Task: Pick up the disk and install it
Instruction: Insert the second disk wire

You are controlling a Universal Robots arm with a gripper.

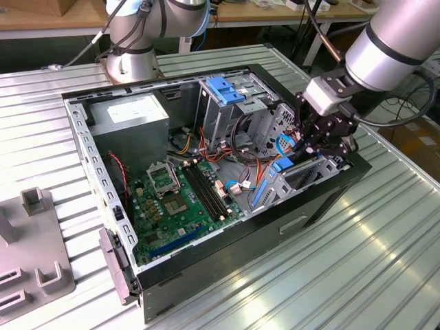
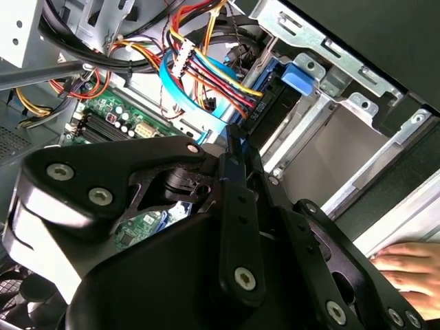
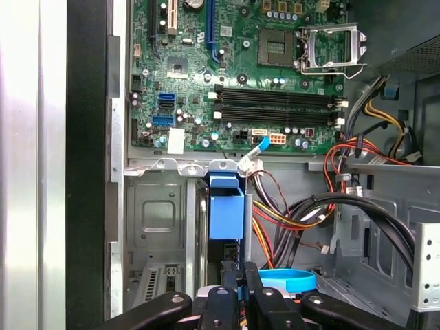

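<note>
While hovering above open computer case (image 1: 323,206), hand (image 3: 242,289) has fingers nearly closed, gripping disk by its carrier. Disk stands on edge in lower drive bay; motherboard (image 3: 240,75) beyond. Case sits on bench (image 1: 385,254).

Ribbed shiny metal table (image 1: 385,261); matt black gripper (image 3: 242,297); blue plastic disk (image 3: 226,214) carrier.

computer case (image 1: 323,199): 1 | green circuit board (image 1: 182,199): 1 | robot arms: 2 (image 1: 395,41) (image 1: 137,34) | power supply (image 1: 130,117): 1 | hand (image 2: 409,268): 1
</note>
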